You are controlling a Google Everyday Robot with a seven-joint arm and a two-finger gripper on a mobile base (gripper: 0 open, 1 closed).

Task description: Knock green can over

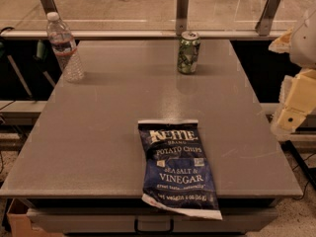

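The green can [188,53], a small cylindrical metal drink can with pale white patterning and a silver top rim, stands upright on the far part of the grey flat-topped table [98,132]. It is a little right of the middle and near the far edge. Its long axis is vertical, so the knocking-over is not yet done.

The gripper [291,115], a cream-coloured blocky piece at the end of the robot's pale arm, hangs at the right edge of the view. It is just off the right side of the table, about halfway along the table's depth. It is set wide, and no object is seen in it.

The coming move turns on one relation: the can lies to the left of the gripper and farther away, well apart from it, with only bare tabletop between them. The approach would likely run leftward and toward the far side, ending in a sideways push across the can's upright axis. A push high on its wall would probably tip it, while a low one might only slide it.

A clear plastic water bottle [64,46] with a white cap stands at the far left. A dark blue foil bag of potato chips [178,169] lies near the middle, overhanging the near edge. Neither sits on that path.
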